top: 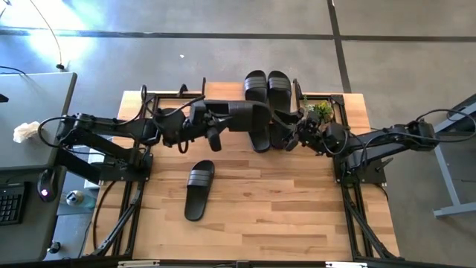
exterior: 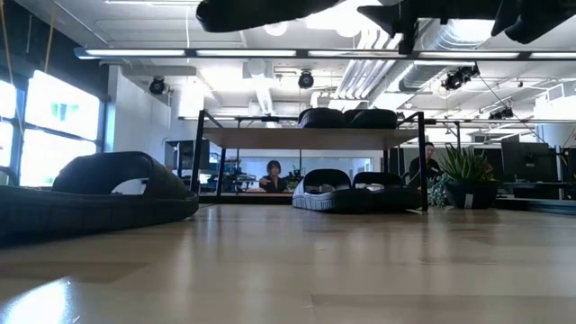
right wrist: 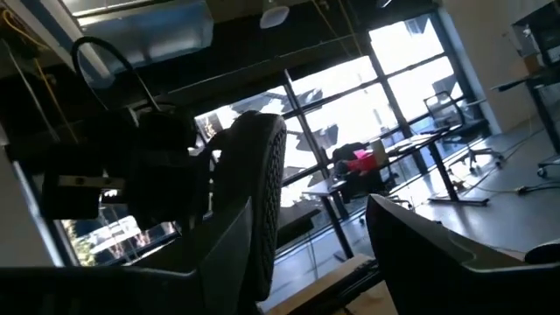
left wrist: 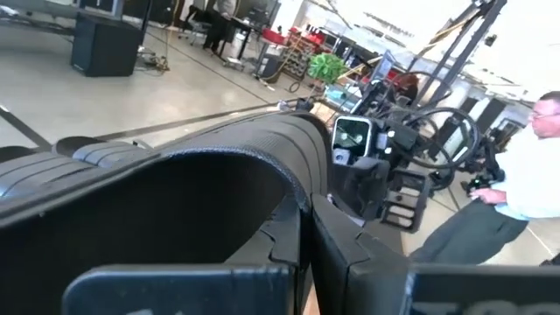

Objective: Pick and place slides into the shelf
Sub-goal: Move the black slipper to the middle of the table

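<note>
My left gripper [top: 216, 125] is over the table's far middle, shut on one black slide [top: 242, 112], which is lifted high [exterior: 261, 11] and reaches toward the right arm. My right gripper [top: 295, 138] is open at that slide's right end; the treaded sole [right wrist: 262, 192] stands by one of its fingers. Whether it touches, I cannot tell. The shelf [exterior: 306, 138] stands at the far edge with two slides [exterior: 346, 117] lying on its top board and two [exterior: 351, 191] on its lower level. Another slide [top: 199, 190] lies sole-down on the table, left of the middle. My left gripper holds the slide by its side edge near the strap, coming level from the left, with the fingers along its length. The strap [left wrist: 219, 166] arches just ahead of the fingers and hides the place of contact. The slide is lifted clear of table and shelf.
A potted plant [top: 321, 110] stands right of the shelf, close to my right arm. People [exterior: 273, 175] are in the room beyond the far edge, one [left wrist: 534, 157] close by. Bare wood [top: 282, 208] spreads over the near half.
</note>
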Motion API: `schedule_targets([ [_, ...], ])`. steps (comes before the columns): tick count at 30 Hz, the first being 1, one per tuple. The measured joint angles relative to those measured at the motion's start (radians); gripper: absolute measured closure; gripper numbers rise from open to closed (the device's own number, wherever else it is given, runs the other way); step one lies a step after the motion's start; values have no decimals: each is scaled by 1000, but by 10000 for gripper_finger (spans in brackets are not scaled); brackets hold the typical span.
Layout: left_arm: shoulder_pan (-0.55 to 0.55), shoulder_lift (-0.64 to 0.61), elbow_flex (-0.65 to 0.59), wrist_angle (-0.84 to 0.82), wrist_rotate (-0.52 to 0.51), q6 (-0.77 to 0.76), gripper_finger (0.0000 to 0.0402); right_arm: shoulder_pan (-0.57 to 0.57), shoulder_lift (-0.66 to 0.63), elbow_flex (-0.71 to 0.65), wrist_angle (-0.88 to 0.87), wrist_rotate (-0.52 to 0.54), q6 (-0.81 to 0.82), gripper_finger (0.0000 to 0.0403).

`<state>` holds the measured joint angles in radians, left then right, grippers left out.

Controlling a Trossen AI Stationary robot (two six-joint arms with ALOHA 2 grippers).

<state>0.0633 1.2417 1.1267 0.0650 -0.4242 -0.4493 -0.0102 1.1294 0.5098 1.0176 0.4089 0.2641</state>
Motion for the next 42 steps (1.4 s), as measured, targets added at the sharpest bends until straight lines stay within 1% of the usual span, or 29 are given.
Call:
schedule_targets([
  [5,0,1,0,-8,-28,0,401,-10,0,0,-27,-75,52,185],
  [11,1,1,0,-24,-41,0,401,-11,0,0,-20,-153,54,185],
  [18,1,1,0,-34,-36,-1,401,-35,0,0,-64,-161,124,185],
  [21,0,10,0,-32,-32,-1,401,-49,0,0,-65,-184,146,185],
  [27,-1,49,0,-17,10,-7,401,-71,0,0,-70,-223,185,184],
  [30,-1,69,0,-7,17,-20,401,-71,0,0,-79,-226,184,185],
  [37,0,79,0,-5,39,-29,401,-71,1,0,-130,-179,208,188],
  [39,0,79,0,-6,43,-29,401,-70,1,0,-147,-173,209,199],
  [42,0,79,0,-6,51,-29,401,-70,1,0,-156,-155,221,229],
])
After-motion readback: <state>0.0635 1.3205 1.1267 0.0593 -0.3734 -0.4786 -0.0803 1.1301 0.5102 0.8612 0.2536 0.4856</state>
